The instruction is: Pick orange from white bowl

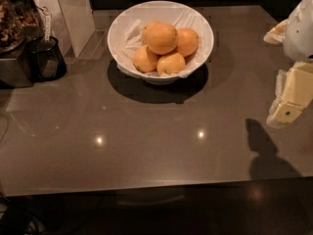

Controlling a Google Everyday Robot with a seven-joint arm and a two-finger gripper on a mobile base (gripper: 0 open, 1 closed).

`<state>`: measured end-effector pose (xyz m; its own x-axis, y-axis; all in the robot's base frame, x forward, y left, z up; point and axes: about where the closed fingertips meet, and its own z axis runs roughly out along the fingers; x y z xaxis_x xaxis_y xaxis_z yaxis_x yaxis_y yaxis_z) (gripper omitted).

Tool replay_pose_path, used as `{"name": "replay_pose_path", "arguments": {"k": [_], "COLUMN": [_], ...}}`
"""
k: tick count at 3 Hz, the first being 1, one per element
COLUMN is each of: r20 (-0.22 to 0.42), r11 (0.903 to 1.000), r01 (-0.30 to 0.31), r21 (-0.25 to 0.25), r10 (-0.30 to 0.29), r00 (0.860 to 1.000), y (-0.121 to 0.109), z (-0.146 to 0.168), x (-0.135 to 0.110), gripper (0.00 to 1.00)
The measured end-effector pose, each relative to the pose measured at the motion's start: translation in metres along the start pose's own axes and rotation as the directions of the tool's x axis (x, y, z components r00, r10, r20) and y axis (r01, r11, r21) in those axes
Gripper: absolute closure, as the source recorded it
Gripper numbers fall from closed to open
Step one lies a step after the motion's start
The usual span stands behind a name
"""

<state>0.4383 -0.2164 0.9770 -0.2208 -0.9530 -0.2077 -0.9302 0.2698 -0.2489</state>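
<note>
The white bowl [122,28] stands at the back centre of the brown countertop, lined with crumpled white paper. It holds several orange fruits. The orange [160,37], the largest, sits on top of the pile, with smaller ones to its right and in front. My gripper [288,104] is at the far right edge of the camera view, above the counter, well to the right of the bowl and nearer the front. It holds nothing that I can see.
A dark appliance and a black container with a utensil [48,58] stand at the back left. A white panel [73,13] leans behind them. The counter's front edge [146,186] runs across the lower part of the view.
</note>
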Motion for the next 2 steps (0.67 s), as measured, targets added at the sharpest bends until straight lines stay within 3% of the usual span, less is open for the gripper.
{"name": "replay_pose_path", "arguments": {"k": [1, 2], "r20": [0.007, 0.073], "r11": [1.0000, 0.9982], "r01": [0.007, 0.060], "r21": [0.004, -0.001], "r10": [-0.007, -0.059], "r00": [1.000, 0.996], "y": [0.000, -0.007], "z": [-0.001, 0.002], "x": [-0.002, -0.026], "gripper": [0.00, 0.00]}}
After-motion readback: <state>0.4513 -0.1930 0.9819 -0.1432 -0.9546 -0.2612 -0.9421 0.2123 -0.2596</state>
